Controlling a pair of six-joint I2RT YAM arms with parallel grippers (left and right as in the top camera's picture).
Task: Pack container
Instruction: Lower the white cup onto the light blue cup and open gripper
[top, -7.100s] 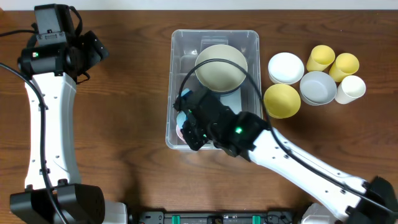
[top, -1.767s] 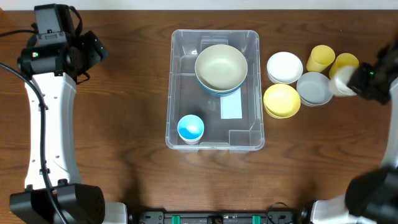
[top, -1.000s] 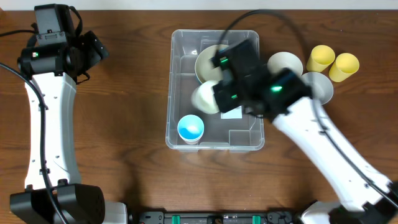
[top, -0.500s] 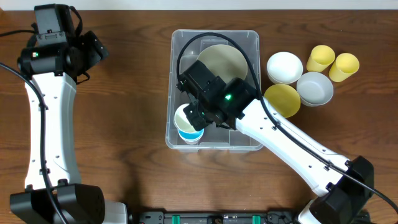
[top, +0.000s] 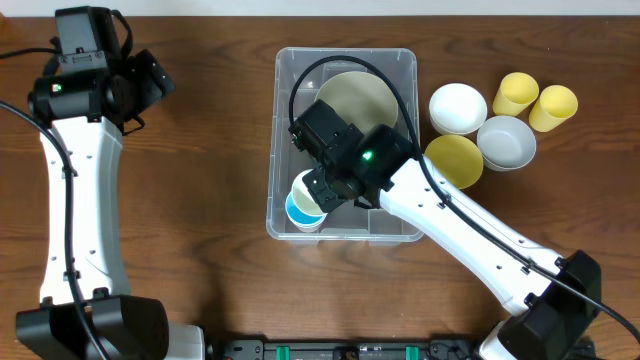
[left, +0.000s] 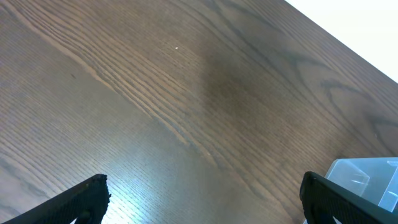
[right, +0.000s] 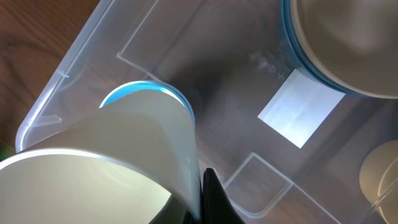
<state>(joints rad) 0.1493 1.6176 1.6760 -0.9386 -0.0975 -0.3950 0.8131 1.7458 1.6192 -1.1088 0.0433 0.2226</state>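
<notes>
So the white cup (top: 303, 184) just left the desk's (top: 220, 150) right edge: the right claw (top: 314, 193), pinching it, is nesting it into the blue cup (top: 299, 213) in the container (top: 283, 120). Meanwhile the left claw (left: 208, 202) idles wide open.

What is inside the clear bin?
A cream bowl, a blue cup and a white cup held by the right claw. The arm hides the middle of the bin.

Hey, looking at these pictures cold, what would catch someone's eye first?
The right gripper holds a white cup over a blue cup in the front left corner of the clear bin, mid-table. Behind them a big cream bowl fills the bin's far end, and loose bowls and yellow cups cluster to its right.
</notes>
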